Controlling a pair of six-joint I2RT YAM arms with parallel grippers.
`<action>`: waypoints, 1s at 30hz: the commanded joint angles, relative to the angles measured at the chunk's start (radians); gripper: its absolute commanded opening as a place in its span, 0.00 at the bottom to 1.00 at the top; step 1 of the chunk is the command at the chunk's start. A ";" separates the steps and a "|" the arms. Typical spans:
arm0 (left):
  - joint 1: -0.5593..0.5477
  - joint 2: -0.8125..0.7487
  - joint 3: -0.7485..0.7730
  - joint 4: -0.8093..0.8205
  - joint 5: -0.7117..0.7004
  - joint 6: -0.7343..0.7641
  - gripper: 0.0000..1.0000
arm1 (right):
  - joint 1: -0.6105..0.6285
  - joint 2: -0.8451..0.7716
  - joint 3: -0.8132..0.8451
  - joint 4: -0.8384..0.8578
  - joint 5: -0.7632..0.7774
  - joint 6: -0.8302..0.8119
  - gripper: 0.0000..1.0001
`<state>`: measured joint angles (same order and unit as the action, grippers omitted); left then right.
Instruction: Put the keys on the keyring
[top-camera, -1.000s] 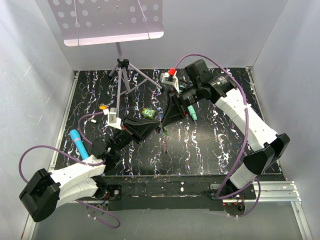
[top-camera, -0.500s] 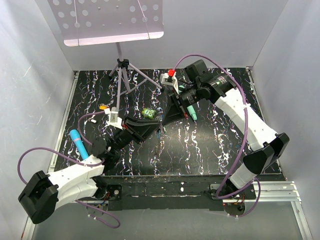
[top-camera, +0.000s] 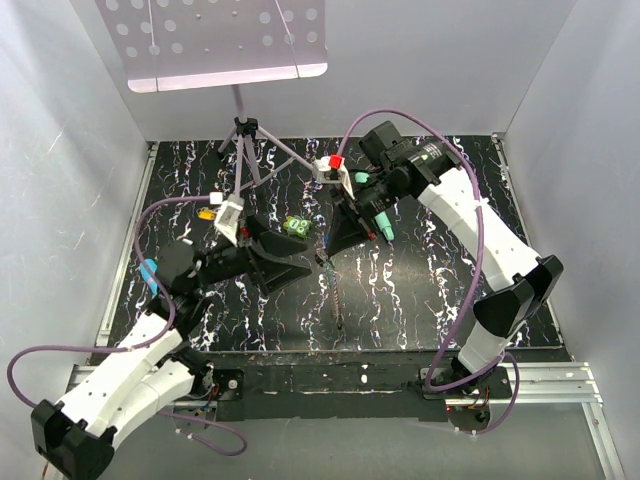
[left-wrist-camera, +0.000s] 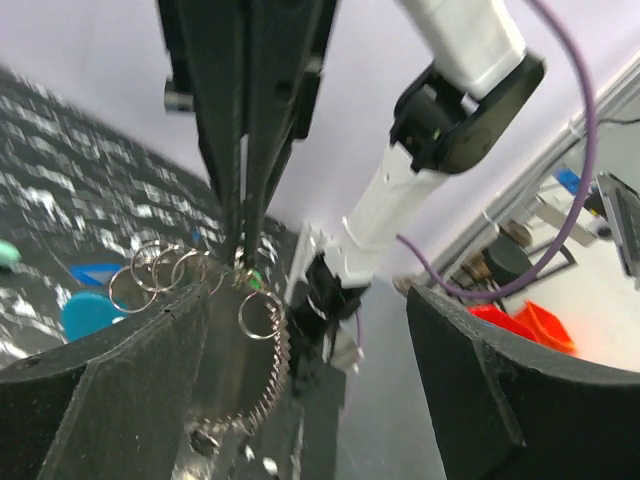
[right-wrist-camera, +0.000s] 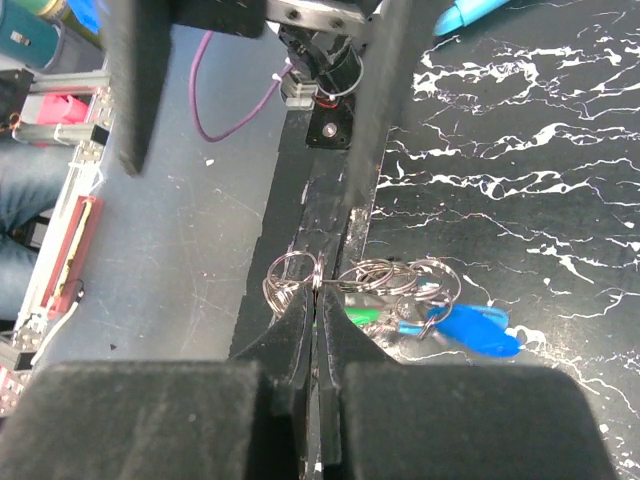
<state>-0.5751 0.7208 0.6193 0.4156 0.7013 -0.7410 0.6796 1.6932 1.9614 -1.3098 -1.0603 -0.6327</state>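
Observation:
My right gripper (right-wrist-camera: 316, 287) is shut on one split ring of the keyring (right-wrist-camera: 395, 280), a bunch of metal rings with a blue clasp (right-wrist-camera: 470, 330). A light green key (right-wrist-camera: 365, 315) shows among the rings. From above, the right gripper (top-camera: 325, 248) holds the bunch over the table's middle, and the beaded chain (top-camera: 337, 295) trails down toward the front edge. My left gripper (top-camera: 298, 258) stands open just left of it, touching nothing. In the left wrist view the rings (left-wrist-camera: 160, 275) and chain (left-wrist-camera: 268, 385) hang between its spread fingers (left-wrist-camera: 100, 400). A yellow-orange key (top-camera: 206, 213) lies at the far left.
A chunky bright green block (top-camera: 295, 227) sits just behind the grippers. A teal pen (top-camera: 383, 225) lies under the right arm. A blue marker (top-camera: 150, 272) lies at the left, partly behind the left arm. A music stand's tripod (top-camera: 247, 145) stands at the back.
The left gripper has opened, let go of the keyring and drawn back slightly to the left. The right gripper has shut on a ring, and the chain now hangs longer from it.

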 joint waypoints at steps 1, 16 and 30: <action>0.035 0.124 0.069 -0.167 0.259 -0.023 0.80 | 0.031 0.003 0.039 -0.220 -0.038 -0.096 0.01; 0.043 0.141 0.247 -0.475 0.199 0.215 0.71 | 0.055 0.019 0.027 -0.227 -0.063 -0.093 0.01; 0.052 0.186 0.442 -0.817 0.156 0.489 0.66 | 0.064 0.022 0.010 -0.233 -0.092 -0.099 0.01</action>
<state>-0.5312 0.9039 0.9943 -0.2707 0.8795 -0.3737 0.7353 1.7103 1.9617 -1.3388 -1.0817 -0.7151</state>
